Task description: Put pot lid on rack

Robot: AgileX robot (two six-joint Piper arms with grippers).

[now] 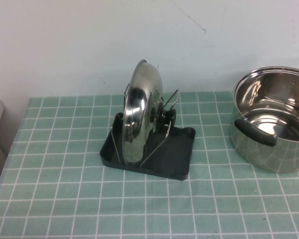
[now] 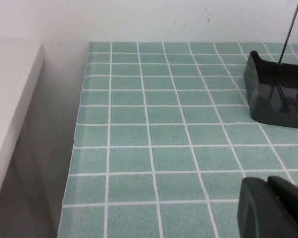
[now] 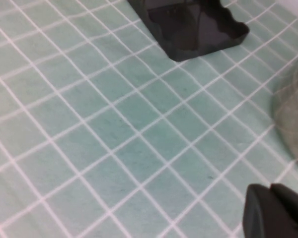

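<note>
The shiny steel pot lid (image 1: 139, 117) stands on edge between the wire loops of the rack (image 1: 182, 149), its black knob (image 1: 165, 115) facing right. The rack's dark tray also shows in the left wrist view (image 2: 268, 94) and the right wrist view (image 3: 193, 27). Neither arm shows in the high view. My left gripper (image 2: 275, 206) hangs over bare cloth, well short of the rack, with its fingers pressed together and empty. My right gripper (image 3: 273, 213) is over the cloth, apart from the rack, fingers together and empty.
A deep steel pot (image 1: 274, 119) with black handles stands at the right, its blurred side in the right wrist view (image 3: 293, 119). The green checked cloth (image 1: 65, 199) ends at the table's left edge (image 2: 72, 163), beside a white cabinet (image 2: 10, 99).
</note>
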